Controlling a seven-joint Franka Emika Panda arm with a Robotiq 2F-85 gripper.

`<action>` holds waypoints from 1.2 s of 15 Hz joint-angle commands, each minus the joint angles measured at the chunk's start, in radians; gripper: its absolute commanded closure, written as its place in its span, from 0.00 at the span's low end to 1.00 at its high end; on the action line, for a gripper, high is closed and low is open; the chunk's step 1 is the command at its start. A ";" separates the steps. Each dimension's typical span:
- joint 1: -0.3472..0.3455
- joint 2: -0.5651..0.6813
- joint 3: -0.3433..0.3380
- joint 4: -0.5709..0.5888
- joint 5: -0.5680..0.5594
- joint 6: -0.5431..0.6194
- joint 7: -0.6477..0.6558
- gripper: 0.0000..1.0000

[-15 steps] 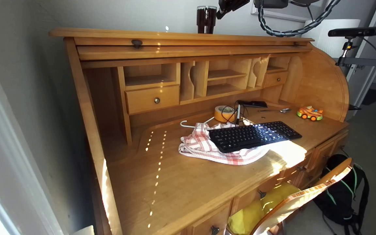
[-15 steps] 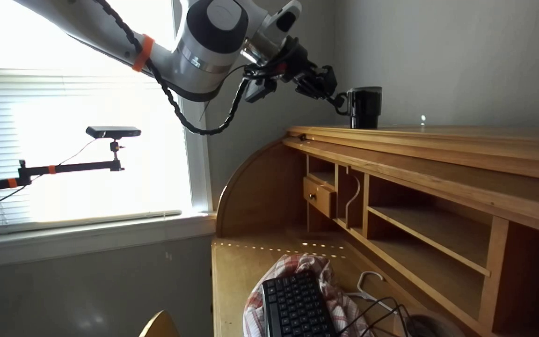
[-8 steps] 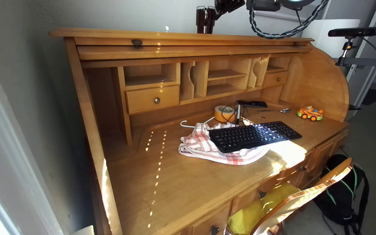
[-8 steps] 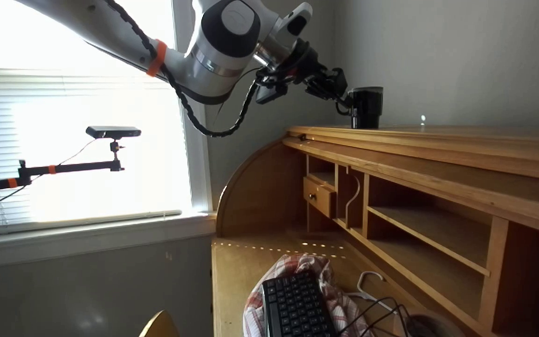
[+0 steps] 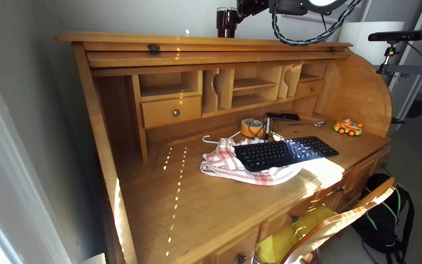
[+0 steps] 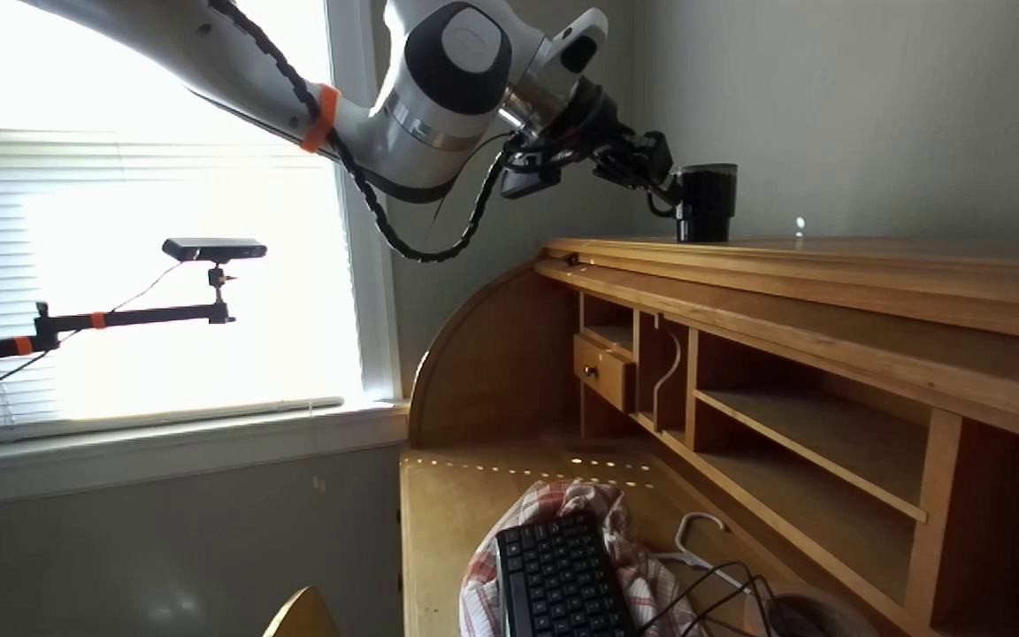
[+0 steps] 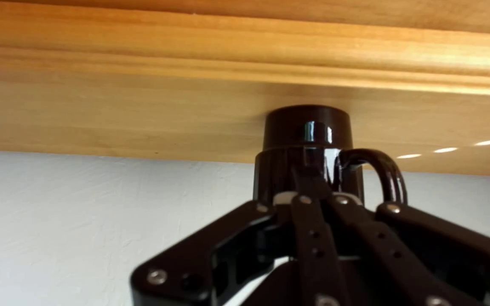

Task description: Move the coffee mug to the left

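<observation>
Well — fingers (image 7: 314, 225) touching mug (image 6: 708, 203), inside hidden.

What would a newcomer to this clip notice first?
Probably the robot arm, stretched across the bright window in an exterior view, its closed fingers seeming to touch the dark mug standing on top of the wooden desk. Next may come the black keyboard, lying partly on a red-and-white checked cloth, with an orange toy car farther right in an exterior view.
</observation>
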 commanded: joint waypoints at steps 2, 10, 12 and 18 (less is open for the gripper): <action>0.016 0.049 -0.022 0.053 -0.024 0.006 0.049 1.00; 0.036 0.091 -0.052 0.088 -0.038 0.030 0.087 1.00; 0.044 0.100 -0.063 0.098 -0.041 0.037 0.104 1.00; 0.074 0.135 -0.110 0.134 -0.048 0.069 0.166 1.00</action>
